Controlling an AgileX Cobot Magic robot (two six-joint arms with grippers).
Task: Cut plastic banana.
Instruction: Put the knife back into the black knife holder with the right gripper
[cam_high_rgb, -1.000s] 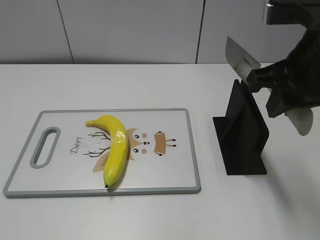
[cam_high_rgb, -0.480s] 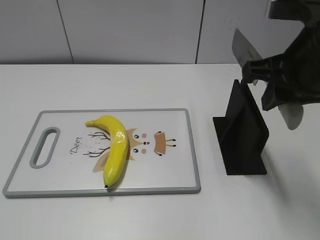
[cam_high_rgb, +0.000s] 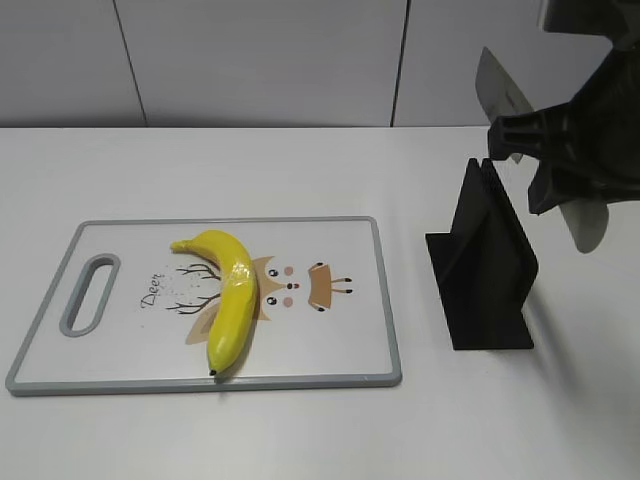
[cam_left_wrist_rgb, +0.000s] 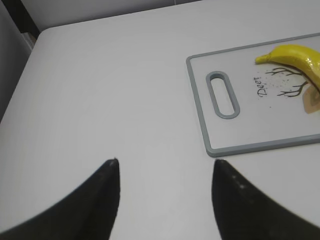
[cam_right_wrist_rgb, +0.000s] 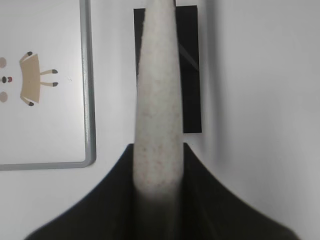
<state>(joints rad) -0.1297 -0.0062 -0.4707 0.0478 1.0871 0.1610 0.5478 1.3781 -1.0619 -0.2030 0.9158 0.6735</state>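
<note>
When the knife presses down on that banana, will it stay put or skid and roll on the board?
The plastic banana looks glossy and rounded, so it will probably slide or rock under the blade. It lies loose on the smooth cutting board, with the left gripper open and away from it, so nothing steadies it. Its curve may limit rolling somewhat.

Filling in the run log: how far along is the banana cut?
Done: right gripper holds the knife, lifted clear above the black stand. In hand: carrying it, not yet over the board. Left: banana lies whole and uncut; left gripper open, off the board's handle end.
</note>
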